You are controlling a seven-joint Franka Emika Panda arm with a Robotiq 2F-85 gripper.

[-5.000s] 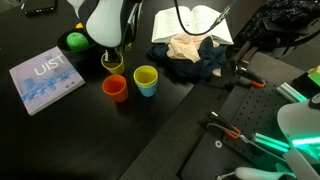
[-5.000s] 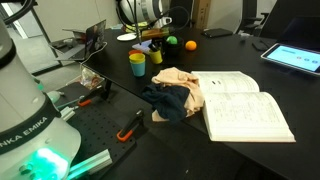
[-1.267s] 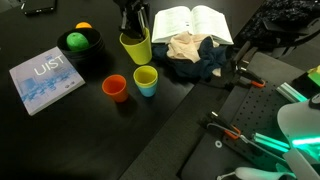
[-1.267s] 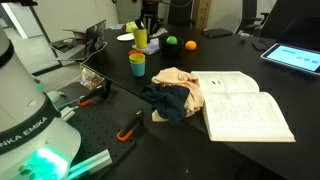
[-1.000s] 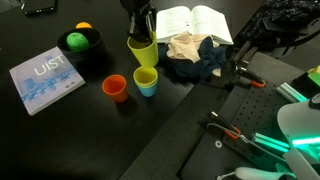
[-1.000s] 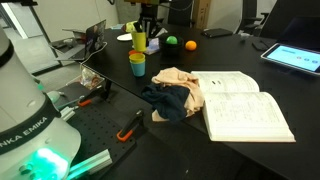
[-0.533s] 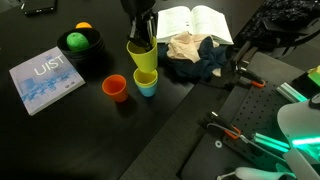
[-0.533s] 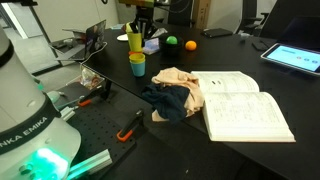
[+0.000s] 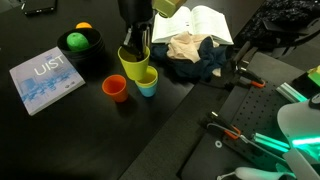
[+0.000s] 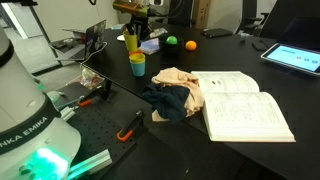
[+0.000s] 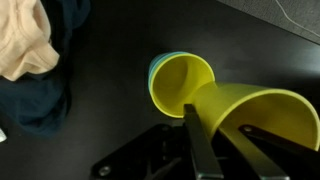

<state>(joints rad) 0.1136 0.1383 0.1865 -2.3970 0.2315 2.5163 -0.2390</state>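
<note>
The gripper is clamped shut on the rim of a lime-green cup, held just above a yellow cup nested in a blue cup, with an orange cup close beside.

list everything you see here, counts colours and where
lime cup: 1, yellow-green, tilted, held at its rim, close over the stacked cups
stacked cups: 2, yellow inside blue, on the black table
orange cup: 1, orange, beside the stacked cups
closed book: 1, pale blue cover, flat on the table
green ball: 1, green, beyond the closed book
orange ball: 1, orange, just behind the green ball
open book: 1, white pages, beside the cloths
cloths: 2, beige and dark blue, in a heap
gripper: 1, black, shut on the lime cup
</note>
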